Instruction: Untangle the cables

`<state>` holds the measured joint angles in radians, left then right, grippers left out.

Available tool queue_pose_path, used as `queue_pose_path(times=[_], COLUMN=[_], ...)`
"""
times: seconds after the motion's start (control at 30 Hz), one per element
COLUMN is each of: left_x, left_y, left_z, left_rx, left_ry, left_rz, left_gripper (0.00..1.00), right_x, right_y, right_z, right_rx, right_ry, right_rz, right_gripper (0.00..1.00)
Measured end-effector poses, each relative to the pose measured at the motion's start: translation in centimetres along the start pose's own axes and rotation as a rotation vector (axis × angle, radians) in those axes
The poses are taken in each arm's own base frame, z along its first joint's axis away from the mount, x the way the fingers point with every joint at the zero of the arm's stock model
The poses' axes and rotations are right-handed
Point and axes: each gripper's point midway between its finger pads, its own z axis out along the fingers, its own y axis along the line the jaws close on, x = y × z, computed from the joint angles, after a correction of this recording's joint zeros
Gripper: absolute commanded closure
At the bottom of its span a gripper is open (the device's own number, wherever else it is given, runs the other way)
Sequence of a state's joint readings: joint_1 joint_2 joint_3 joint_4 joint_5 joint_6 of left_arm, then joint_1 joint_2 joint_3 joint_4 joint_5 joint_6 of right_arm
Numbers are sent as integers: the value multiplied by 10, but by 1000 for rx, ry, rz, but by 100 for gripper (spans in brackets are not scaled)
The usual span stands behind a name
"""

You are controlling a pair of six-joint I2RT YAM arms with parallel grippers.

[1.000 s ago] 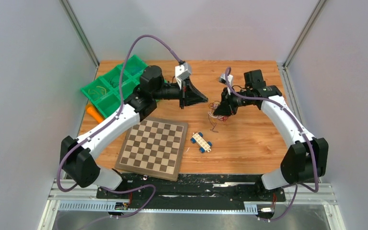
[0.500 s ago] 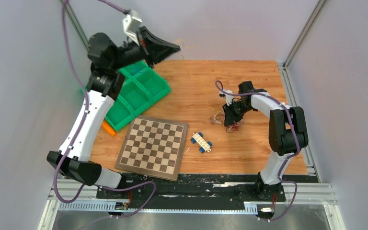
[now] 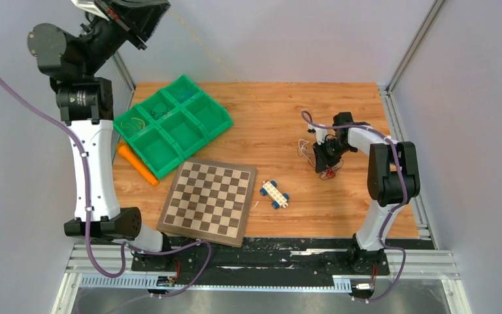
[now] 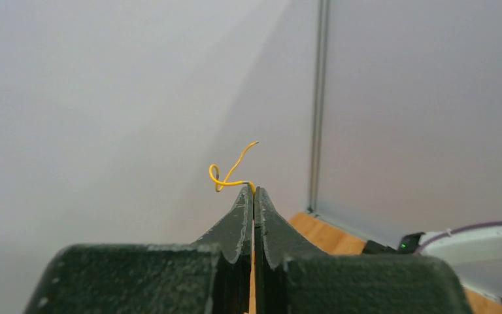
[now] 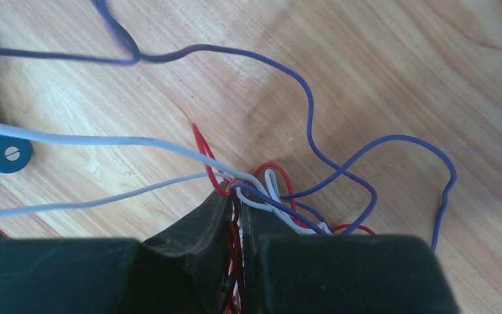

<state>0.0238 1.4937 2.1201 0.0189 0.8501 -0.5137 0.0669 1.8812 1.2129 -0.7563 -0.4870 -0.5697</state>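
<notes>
We see left fingers (image 4: 240, 219) raised high, pinching one yellow cable (image 4: 240, 158); right fingers (image 5: 210, 222), low, clamp one clump (image 5: 269, 190)

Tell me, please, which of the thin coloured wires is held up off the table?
The thin yellow wire, pinched in the shut left gripper; the red, blue and white wires lie bunched at the right gripper on the wooden table.
</notes>
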Motion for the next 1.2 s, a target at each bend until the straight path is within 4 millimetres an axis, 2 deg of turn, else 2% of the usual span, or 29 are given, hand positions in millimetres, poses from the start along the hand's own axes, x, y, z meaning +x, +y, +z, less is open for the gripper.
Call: queue_pose_path(times=[0.13,0.23,0.3,0.63,0.8,0.87,0.93,1.03,1.2], left_x=[-29,-41,-47,-52,-72,-71,-61,-37,0], left_y=[28,50,64,127,148,152,157,171,206], left_z=[-16,-30,-40,-92,-113,-118,-124,-137,-168], left_rx=[-138,-253,-321,-596,-692,-708,-724,-761,-839], left_ry=[-55,-81,-89,-66,-70,-62,-41,3,59], left_rz=[83,130,150,224,295,306,302,277,223], left_gripper=[100,100,100,100,100,100,100,100,100], right_x=[2,3,3,8,13,15,17,17,17], right_y=[-5,-6,-8,-19,-31,-36,-40,-41,-41], right_z=[0,-1,-3,-8,-15,-18,-20,-21,-21], right_rx=[21,24,27,51,69,81,90,93,92], right_ry=[11,12,10,9,0,-1,0,6,9], right_rz=[-3,2,8,34,68,80,87,90,92], right_gripper=[92,97,100,100,100,100,100,100,100])
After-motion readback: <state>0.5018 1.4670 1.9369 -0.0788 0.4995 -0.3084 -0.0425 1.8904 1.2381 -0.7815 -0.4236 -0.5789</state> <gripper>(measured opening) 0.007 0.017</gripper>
